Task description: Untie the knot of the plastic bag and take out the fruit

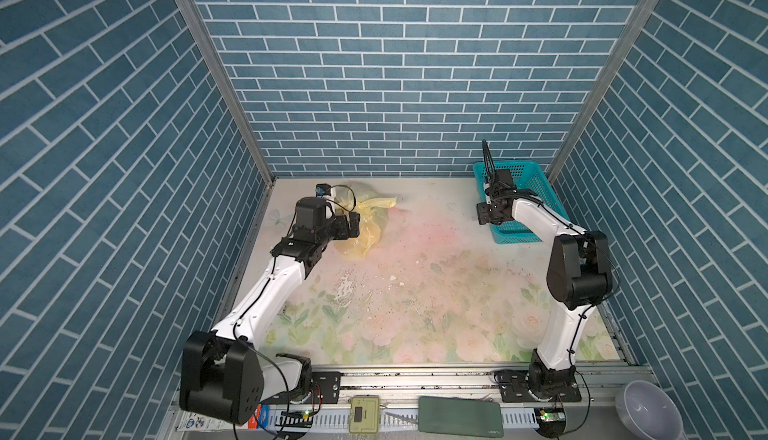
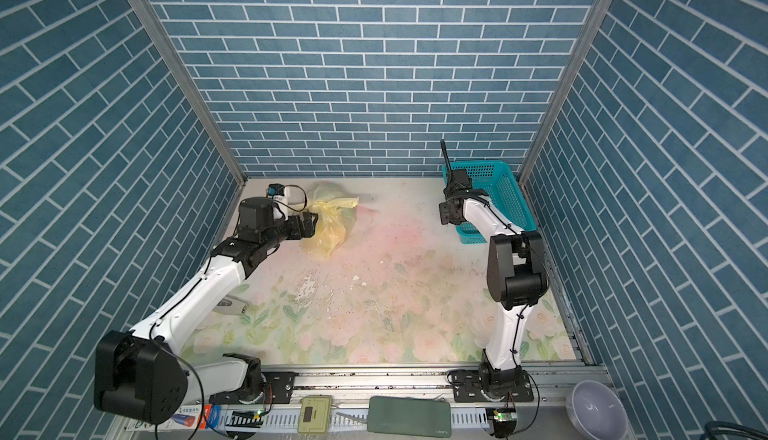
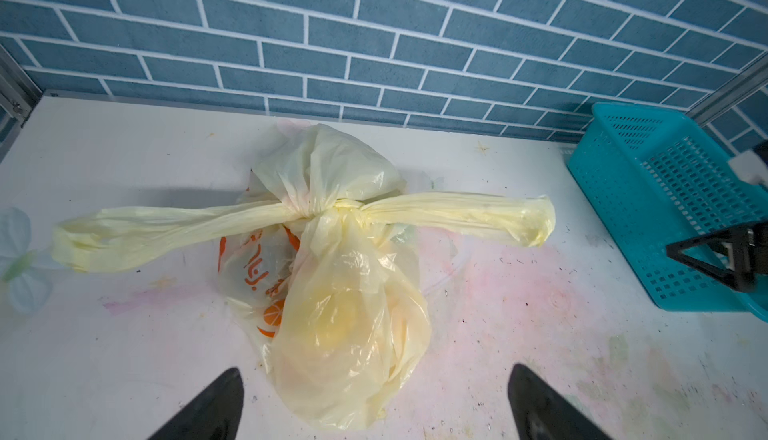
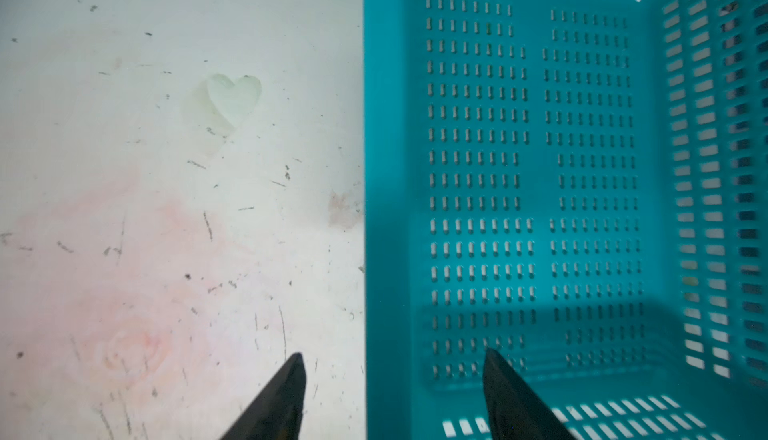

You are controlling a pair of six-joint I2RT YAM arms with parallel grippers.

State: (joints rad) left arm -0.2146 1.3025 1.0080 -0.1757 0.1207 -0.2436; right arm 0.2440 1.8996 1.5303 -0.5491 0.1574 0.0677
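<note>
Left wrist: bag [image 3: 332, 275] between pincer's [image 3: 376, 369] tips.

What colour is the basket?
The basket is teal, with rows of little slots. It shows best in the right wrist view.

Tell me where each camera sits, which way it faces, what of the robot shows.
Both top views: high over the front edge, looking down and back at the floral table; left arm and right arm show full-length.
Left wrist: on the left arm, facing the back wall across the pale yellow translucent plastic bag; open left gripper flanks it.
Right wrist: looks down where the teal perforated plastic basket meets the table; open right gripper flanks its wall.
Shared: left wrist and top views show bag and basket.
</note>
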